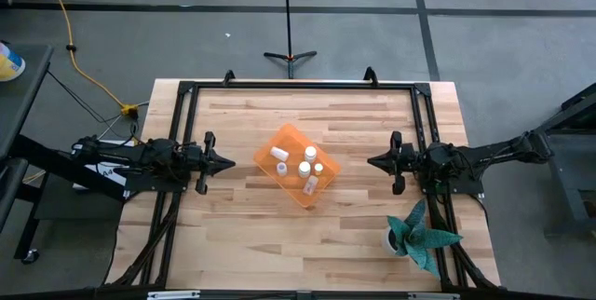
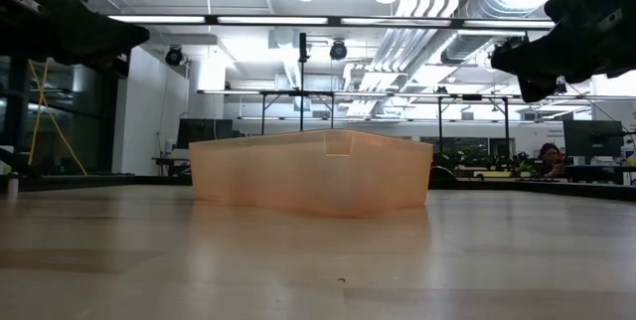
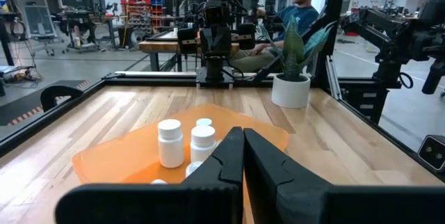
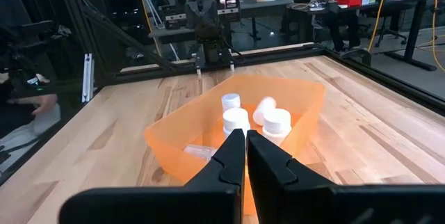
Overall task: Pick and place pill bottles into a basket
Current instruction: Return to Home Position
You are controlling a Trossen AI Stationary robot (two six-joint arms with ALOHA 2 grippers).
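The orange basket (image 1: 297, 165) stands on the table's middle, turned corner-on; it also shows in the low view (image 2: 310, 171). Several white pill bottles (image 1: 304, 169) are inside it, some upright, some lying; they show in the left wrist view (image 3: 170, 142) and the right wrist view (image 4: 236, 121). My left gripper (image 1: 228, 162) is slightly open and empty, raised above the table to the basket's left. My right gripper (image 1: 372, 162) is shut and empty, raised to the basket's right. Both point at the basket.
A teal leafy plant in a white pot (image 1: 417, 236) stands at the table's near right, close to my right arm. A black frame (image 1: 298, 86) runs round the table's far edge and sides. People sit in the room beyond the table.
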